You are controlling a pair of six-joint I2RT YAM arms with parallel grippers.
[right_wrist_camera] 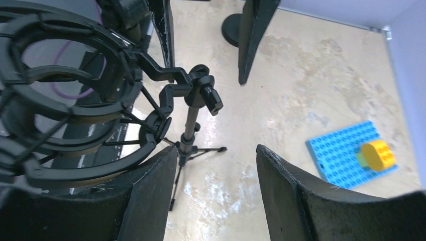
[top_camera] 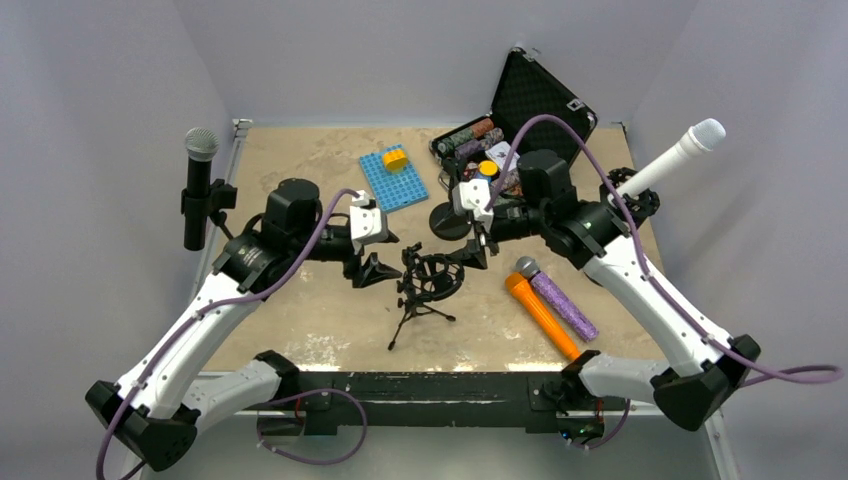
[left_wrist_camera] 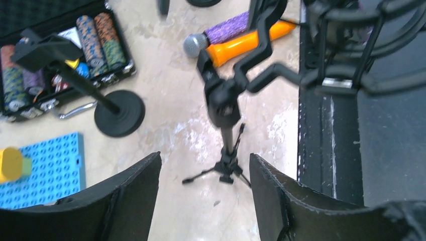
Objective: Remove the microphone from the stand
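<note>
Orange against the tan tabletop (top_camera: 300,330): the orange microphone (top_camera: 540,312) lies flat to the right of the tripod stand (top_camera: 418,312). It is pressed alongside a purple microphone (top_camera: 565,305), with both heads pointing back toward the stand. Which of the two belongs to the stand I can't tell.

The stand is upright on its three legs at centre table, its black shock mount (top_camera: 432,277) on top.

The left gripper (top_camera: 375,270) sits just left of the mount. Its wrist view shows the fingers spread with nothing between them, only the stand below in the gap. The right gripper (top_camera: 475,250) hangs just right of the mount, likewise parted and holding nothing.

Farther back are a blue baseplate (top_camera: 405,185) with a yellow block (top_camera: 395,158) on it and an open case of poker chips (top_camera: 478,140).
</note>
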